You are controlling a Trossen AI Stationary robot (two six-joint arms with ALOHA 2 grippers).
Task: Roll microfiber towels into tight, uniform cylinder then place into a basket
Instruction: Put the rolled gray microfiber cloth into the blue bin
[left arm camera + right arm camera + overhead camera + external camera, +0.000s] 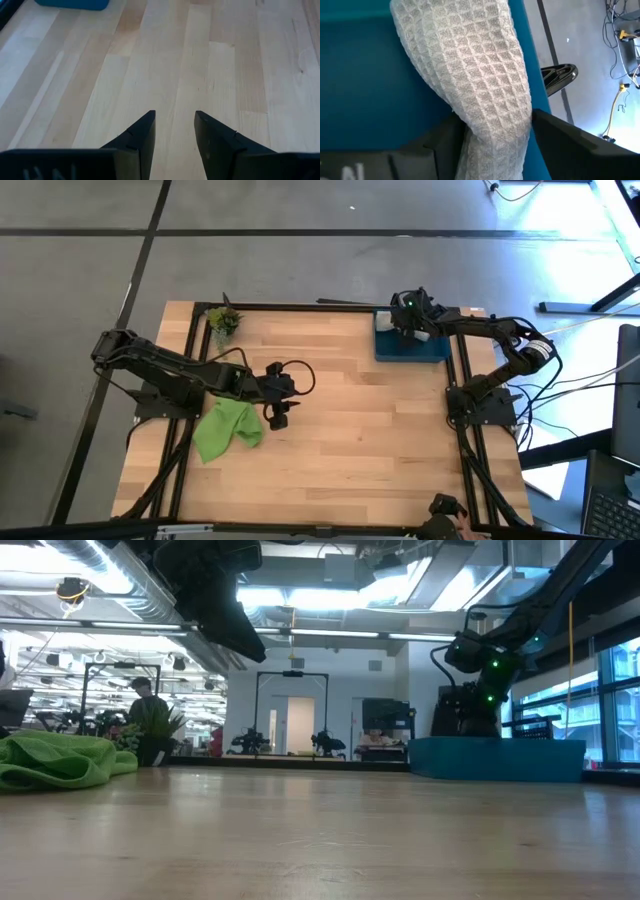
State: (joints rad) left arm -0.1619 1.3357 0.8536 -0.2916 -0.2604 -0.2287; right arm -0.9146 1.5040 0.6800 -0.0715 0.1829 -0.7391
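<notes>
The grey towel (465,65) is a waffle-textured roll lying over the blue floor of the basket (370,90), along one wall. My right gripper (495,145) is over the basket (410,348) at the table's far right and is part open around this roll. The lime green towel (225,430) lies crumpled on the table at the left. My left gripper (278,420) hangs open just right of it, above bare wood, with nothing between its fingers (145,135). My right gripper has the rolled grey towel between its two fingers, which meet the roll's two sides (485,130) and lie across it. They come slanting down from above. The roll narrows a little where they meet it. Its far part runs on inside the basket.
A small potted plant (223,320) stands at the table's far left corner. A black frame runs around the tabletop. Bare wood lies between the two arms in the middle of the table (360,420).
</notes>
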